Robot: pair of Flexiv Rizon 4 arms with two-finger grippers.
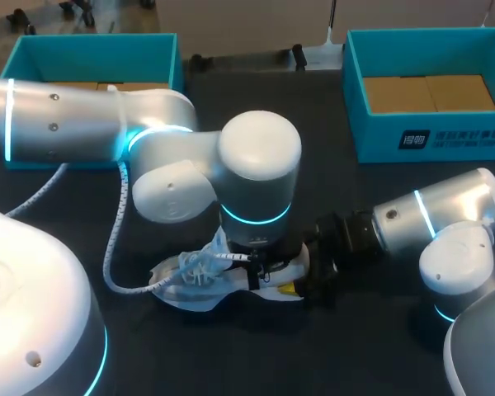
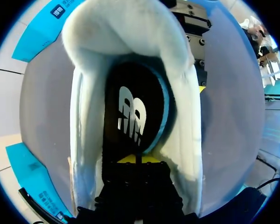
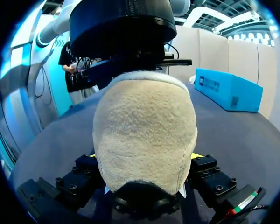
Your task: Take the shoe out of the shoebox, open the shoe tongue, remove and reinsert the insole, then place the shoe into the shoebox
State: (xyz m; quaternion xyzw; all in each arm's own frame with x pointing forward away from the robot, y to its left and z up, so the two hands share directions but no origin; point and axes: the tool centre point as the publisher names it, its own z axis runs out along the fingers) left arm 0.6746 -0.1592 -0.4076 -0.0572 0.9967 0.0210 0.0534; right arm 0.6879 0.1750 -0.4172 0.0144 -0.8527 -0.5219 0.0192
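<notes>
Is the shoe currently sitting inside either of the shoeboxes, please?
No, the shoe lies on the dark table, in front of and apart from the left shoebox and the right shoebox.

Dark-covered table holding one shoe and two open boxes.
A white shoe rests on the cloth near the front middle. A teal box sits at the far left corner, and a second teal box at the far right, well apart from the shoe.
</notes>
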